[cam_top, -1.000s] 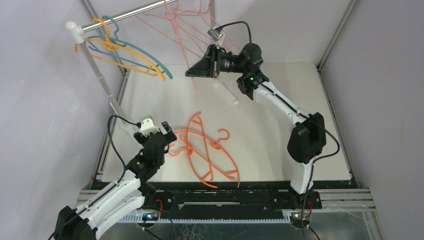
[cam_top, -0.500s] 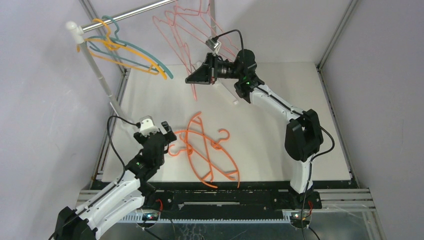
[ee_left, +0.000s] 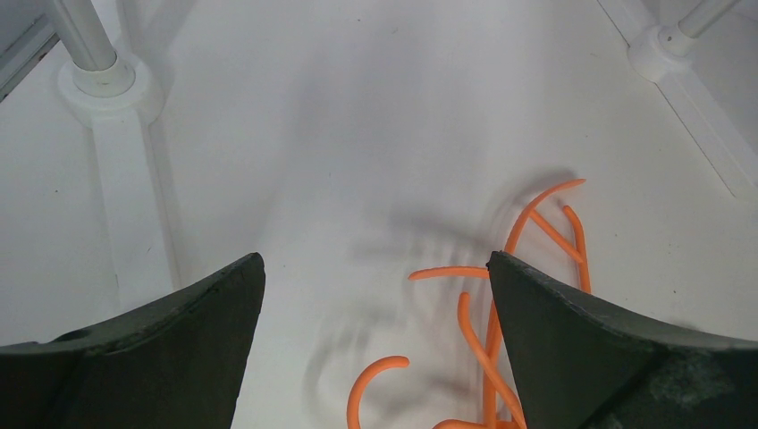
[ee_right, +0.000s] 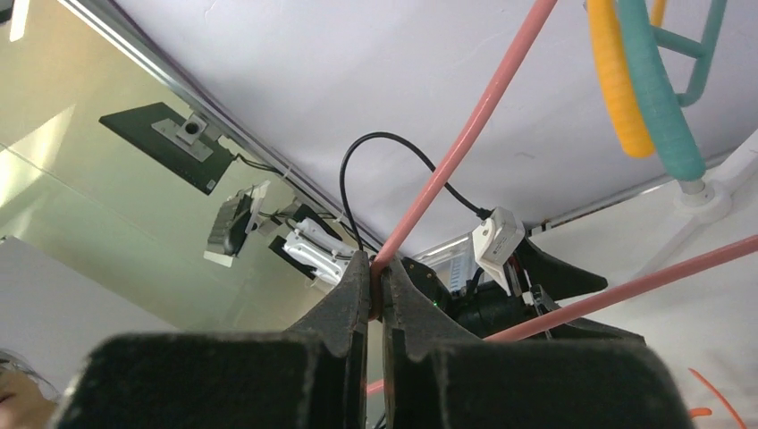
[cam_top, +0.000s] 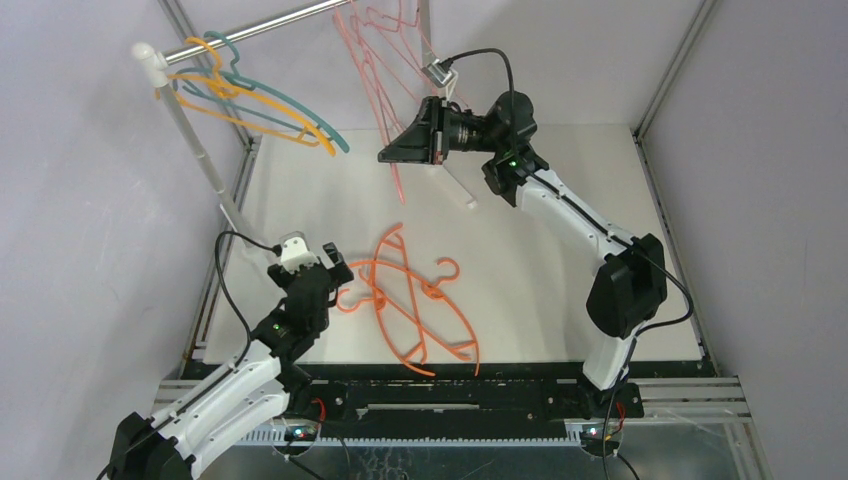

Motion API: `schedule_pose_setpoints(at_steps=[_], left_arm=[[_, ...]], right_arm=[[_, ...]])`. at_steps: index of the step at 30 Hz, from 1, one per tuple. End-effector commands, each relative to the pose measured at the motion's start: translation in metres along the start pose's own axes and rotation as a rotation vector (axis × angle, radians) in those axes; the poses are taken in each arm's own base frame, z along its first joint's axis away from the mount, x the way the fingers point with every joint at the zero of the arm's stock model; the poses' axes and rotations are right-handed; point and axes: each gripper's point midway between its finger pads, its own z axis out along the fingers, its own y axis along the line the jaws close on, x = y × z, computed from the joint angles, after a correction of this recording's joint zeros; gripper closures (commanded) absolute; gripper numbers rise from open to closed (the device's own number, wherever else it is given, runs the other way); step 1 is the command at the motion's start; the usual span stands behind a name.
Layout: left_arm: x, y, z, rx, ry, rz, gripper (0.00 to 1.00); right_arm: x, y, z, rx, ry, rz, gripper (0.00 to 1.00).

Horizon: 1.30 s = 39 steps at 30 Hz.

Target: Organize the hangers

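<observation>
Top external view, largest item first: the white table (cam_top: 560, 200) carries everything. A silver rail (cam_top: 260, 28) on a white post (cam_top: 190, 130) rises from about midway along the table's left edge and runs along the far edge. The teal and yellow hangers (cam_top: 270, 105) hang from its left end. The pink hangers (cam_top: 372, 60) hang further right, above the far edge. Their hooks leave the frame, so seating on the rail cannot be confirmed. The orange hangers (cam_top: 410, 300) lie flat in a tangled pile close to the near edge, left of centre.

The right gripper (cam_top: 385, 155) is raised at the far edge and clenched on 1 of the pink hangers, as the right wrist view confirms. That wire's long axis climbs steeply from the jaws toward the rail.

The left gripper (cam_top: 335, 275) is spread wide and holds nothing, just left of the orange pile. Judgement: the left arm is nearer that pile.
</observation>
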Motion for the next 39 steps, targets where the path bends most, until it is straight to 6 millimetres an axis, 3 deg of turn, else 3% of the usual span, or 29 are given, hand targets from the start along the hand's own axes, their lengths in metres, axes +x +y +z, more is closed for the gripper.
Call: schedule_pose_setpoints(at_steps=[1, 13, 28, 39], left_arm=[[-0.015, -0.004, 0.0, 0.002, -0.034, -0.035, 0.01], [-0.017, -0.004, -0.001, 0.001, -0.04, -0.038, 0.0], [-0.017, -0.004, -0.001, 0.003, -0.04, -0.04, 0.01], [-0.017, -0.004, -0.001, 0.001, -0.041, -0.038, 0.0]], right_arm=[[-0.01, 0.03, 0.001, -0.046, 0.004, -0.118, 1.0], [-0.001, 0.048, 0.019, -0.163, 0.082, -0.097, 1.0], [0.011, 0.048, 0.026, -0.16, 0.104, -0.076, 1.0], [0.002, 0.059, 0.039, -0.222, 0.124, -0.096, 1.0]])
